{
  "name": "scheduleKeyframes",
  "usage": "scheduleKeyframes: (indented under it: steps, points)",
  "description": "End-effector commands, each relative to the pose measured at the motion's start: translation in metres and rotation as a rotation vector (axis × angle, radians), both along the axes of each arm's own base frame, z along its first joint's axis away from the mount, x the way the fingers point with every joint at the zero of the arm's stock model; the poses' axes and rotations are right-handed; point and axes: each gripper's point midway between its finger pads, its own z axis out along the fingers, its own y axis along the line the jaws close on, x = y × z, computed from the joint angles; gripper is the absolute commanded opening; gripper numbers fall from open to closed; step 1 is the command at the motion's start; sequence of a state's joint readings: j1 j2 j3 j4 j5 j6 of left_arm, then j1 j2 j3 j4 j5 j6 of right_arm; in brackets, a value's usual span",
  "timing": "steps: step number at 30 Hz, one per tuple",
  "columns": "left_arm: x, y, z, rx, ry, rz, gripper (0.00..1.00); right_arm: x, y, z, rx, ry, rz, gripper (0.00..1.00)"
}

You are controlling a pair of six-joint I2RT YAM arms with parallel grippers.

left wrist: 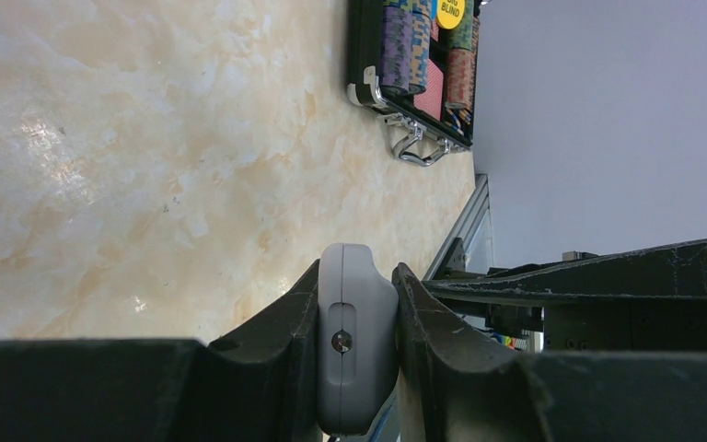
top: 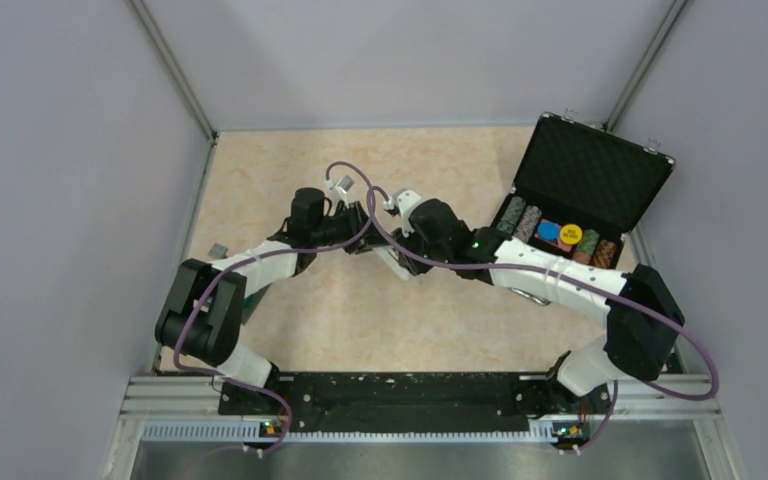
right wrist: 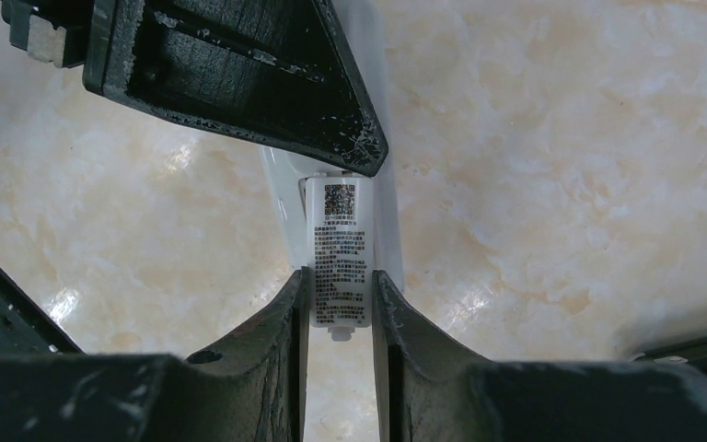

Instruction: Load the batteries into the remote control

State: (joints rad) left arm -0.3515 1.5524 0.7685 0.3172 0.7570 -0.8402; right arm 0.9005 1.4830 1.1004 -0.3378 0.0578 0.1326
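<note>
Two arms meet over the beige marbled tabletop (top: 360,320), near its centre. The left gripper (left wrist: 356,273) clamps the slim white plastic remote control (left wrist: 354,345) at its rounded end. The right gripper (right wrist: 339,276) pinches the remote's labelled back. An open black chip case (top: 590,175) sits far right.

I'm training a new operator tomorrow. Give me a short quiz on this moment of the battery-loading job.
1. True or false: the left claw is clamped on the remote control.
2. What sits between the fingers of the right claw? A) a poker chip B) a white panel with a QR label C) nothing
3. In the top view, where does the open chip case stand?
Key: 1 true; 2 B; 3 at the far right of the table.
</note>
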Motion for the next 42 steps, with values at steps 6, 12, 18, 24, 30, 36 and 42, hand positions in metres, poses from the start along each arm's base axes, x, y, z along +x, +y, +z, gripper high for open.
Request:
scheduleKeyframes:
  steps: [6,12,18,24,30,36,42]
  points:
    - [-0.003,-0.007,0.026,-0.034,-0.08,-0.044,0.0,0.001,0.014,0.009,0.051,-0.01,0.018,0.15]
    - [-0.003,-0.008,0.027,-0.033,-0.079,-0.052,0.0,-0.001,0.014,0.003,0.042,-0.002,0.021,0.15]
    - [-0.001,-0.008,0.029,-0.026,-0.085,-0.054,0.0,-0.002,0.011,0.0,0.032,0.003,0.018,0.15]
    - [-0.001,-0.009,0.027,-0.023,-0.077,-0.063,0.0,-0.004,0.007,-0.007,0.017,0.012,0.013,0.15]
    - [0.0,-0.011,0.026,-0.02,-0.071,-0.08,0.0,-0.004,0.005,-0.008,0.014,0.01,0.006,0.15]
    - [0.0,-0.012,0.025,-0.017,-0.065,-0.098,0.0,-0.006,0.007,-0.009,0.02,0.015,0.02,0.15]
    - [-0.001,-0.013,0.023,-0.015,-0.055,-0.111,0.0,-0.008,0.008,-0.008,0.031,0.014,0.037,0.15]
